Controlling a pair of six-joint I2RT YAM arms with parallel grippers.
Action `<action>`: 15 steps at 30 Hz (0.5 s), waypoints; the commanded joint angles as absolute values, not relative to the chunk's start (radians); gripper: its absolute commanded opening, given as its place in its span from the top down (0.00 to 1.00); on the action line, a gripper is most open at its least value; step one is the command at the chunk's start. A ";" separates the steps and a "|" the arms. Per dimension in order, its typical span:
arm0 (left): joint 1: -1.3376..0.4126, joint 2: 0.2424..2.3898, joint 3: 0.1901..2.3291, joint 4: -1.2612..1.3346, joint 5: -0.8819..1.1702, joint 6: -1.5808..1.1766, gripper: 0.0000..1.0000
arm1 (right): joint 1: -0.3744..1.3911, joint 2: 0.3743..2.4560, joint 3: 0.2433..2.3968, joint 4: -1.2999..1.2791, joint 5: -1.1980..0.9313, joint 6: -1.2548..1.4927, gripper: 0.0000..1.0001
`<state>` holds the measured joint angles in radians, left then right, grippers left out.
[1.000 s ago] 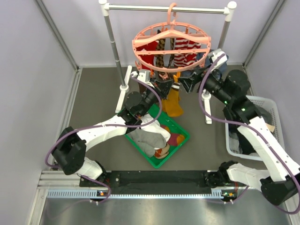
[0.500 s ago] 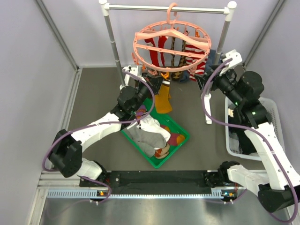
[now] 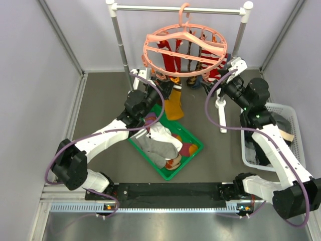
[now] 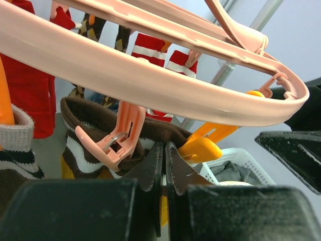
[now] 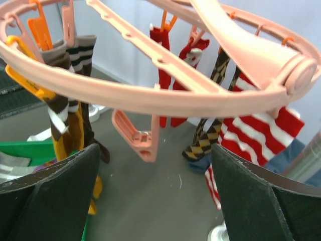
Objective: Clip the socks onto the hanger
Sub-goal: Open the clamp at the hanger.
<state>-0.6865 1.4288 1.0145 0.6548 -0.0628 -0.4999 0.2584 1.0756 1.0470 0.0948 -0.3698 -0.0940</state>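
Note:
The salmon-pink hanger (image 3: 184, 50) hangs from the rail with several socks clipped to it. My left gripper (image 3: 161, 90) is under its left rim. In the left wrist view it (image 4: 164, 148) is shut, its tips pinching the lower edge of a brown striped sock cuff (image 4: 90, 120) that a pink clip (image 4: 118, 135) bites; the mustard foot (image 3: 174, 103) hangs below. My right gripper (image 3: 224, 75) is at the right rim, open wide (image 5: 154, 150), with an empty pink clip (image 5: 138, 135) hanging untouched between its fingers. Red-and-white striped socks (image 5: 256, 130) hang behind.
A green tray (image 3: 195, 152) with several loose socks (image 3: 160, 143) lies on the table under the left arm. A white basket (image 3: 296, 125) of garments stands at the right. The silver rail (image 3: 178, 8) and its two posts stand behind the hanger.
My right gripper has drawn back to the right from under the hanger and opened wider. My left gripper shifted left with the sock's cuff, and the hanger turned about its hook.

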 commanded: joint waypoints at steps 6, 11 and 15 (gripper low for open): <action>-0.681 1.384 1.065 0.663 -0.026 -0.526 0.95 | 0.250 1.134 1.068 0.310 -0.420 -0.051 0.11; -0.681 1.381 1.065 0.667 -0.026 -0.534 0.95 | 0.252 1.154 1.057 0.371 -0.402 -0.008 0.11; -0.681 1.384 1.068 0.666 -0.020 -0.537 0.95 | 0.252 1.167 1.065 0.380 -0.393 0.049 0.16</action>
